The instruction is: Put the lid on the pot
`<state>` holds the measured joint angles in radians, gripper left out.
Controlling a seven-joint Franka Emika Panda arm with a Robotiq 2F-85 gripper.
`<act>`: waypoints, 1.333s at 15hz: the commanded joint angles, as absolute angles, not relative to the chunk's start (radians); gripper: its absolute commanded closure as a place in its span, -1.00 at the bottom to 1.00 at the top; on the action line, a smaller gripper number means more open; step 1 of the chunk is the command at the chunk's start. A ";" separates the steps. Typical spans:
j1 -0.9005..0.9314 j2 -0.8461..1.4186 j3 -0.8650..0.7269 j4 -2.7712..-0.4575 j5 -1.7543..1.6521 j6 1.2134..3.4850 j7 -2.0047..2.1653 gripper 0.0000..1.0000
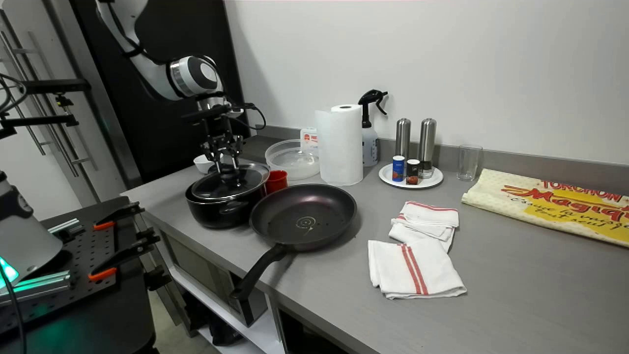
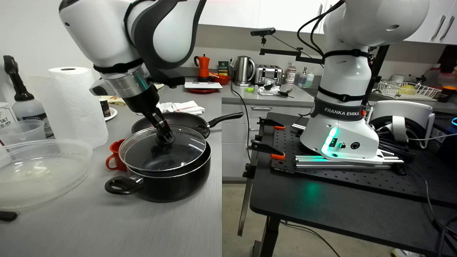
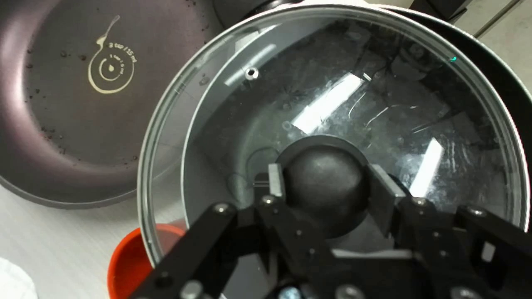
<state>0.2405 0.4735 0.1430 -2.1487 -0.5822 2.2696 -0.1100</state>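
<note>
Wrist view: hand (image 3: 327, 186) pinches lid (image 3: 332, 118) by knob (image 3: 324, 172); red mug (image 3: 129, 261), frying pan (image 3: 99, 128) beside pot (image 3: 510, 89).

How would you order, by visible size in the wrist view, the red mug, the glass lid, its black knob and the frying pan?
1. The glass lid.
2. The frying pan, cut off by the frame.
3. The black knob and the red mug: unsure, since the mug is cut off too.

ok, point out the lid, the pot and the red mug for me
Lid (image 3: 326, 178): wrist view, on its black knob
Pot (image 2: 175, 187): in an exterior view, on its outer wall
Red mug (image 1: 276, 184): in an exterior view, on its outer side
</note>
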 commanded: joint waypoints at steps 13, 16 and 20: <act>0.276 0.458 0.153 -2.142 -0.585 2.242 -0.134 0.50; 0.283 0.455 0.154 -2.149 -0.586 2.242 -0.131 0.50; 0.288 0.451 0.153 -2.154 -0.589 2.244 -0.124 0.50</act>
<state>0.2752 0.4808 0.1507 -2.1357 -0.5841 2.2644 -0.1265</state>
